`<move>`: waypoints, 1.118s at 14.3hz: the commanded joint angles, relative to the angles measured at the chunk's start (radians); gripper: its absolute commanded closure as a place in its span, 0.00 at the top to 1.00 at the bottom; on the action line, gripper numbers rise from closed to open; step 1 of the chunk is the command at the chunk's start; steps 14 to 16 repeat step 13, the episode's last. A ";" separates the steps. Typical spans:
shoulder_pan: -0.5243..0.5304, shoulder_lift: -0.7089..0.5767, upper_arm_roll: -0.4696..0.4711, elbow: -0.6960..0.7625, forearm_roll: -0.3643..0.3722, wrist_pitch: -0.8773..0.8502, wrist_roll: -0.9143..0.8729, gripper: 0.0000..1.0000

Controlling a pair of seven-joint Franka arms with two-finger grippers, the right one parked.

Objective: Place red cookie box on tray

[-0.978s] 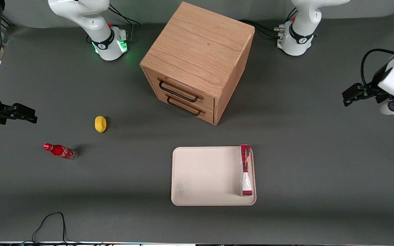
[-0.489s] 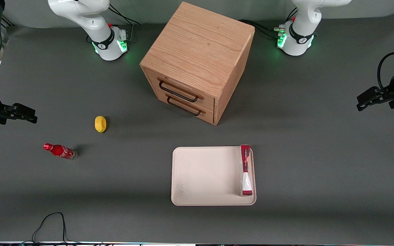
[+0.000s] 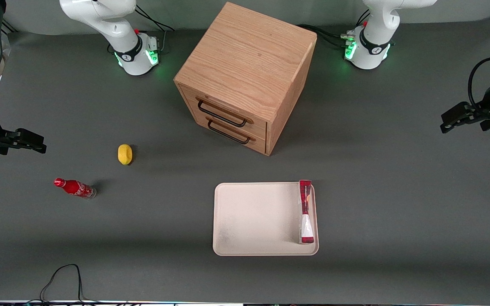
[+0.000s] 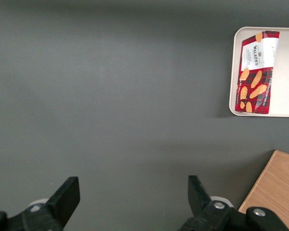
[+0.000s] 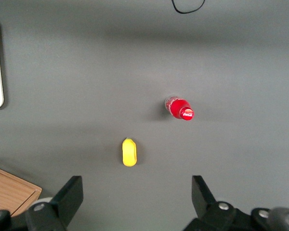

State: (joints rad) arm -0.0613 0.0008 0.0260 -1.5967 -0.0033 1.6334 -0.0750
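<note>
The red cookie box (image 3: 305, 211) stands on its long edge in the cream tray (image 3: 253, 216), against the tray's rim nearest the working arm's end of the table. In the left wrist view the box (image 4: 256, 72) shows its red face with cookie pictures, inside the tray (image 4: 286, 72). My left gripper (image 3: 452, 119) hangs above bare table far toward the working arm's end, well away from the tray. It is open (image 4: 133, 185), with only grey table between its fingers.
A wooden two-drawer cabinet (image 3: 245, 76) stands farther from the front camera than the tray. A yellow object (image 3: 124, 154) and a small red cola bottle (image 3: 75, 187) lie toward the parked arm's end. A black cable (image 3: 62, 276) loops at the front edge.
My left gripper has drawn away from the tray toward the working arm's end of the table, then settled. The box and tray have not moved.
</note>
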 commanded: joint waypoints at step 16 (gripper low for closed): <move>0.018 -0.010 -0.008 0.012 -0.012 -0.083 0.017 1.00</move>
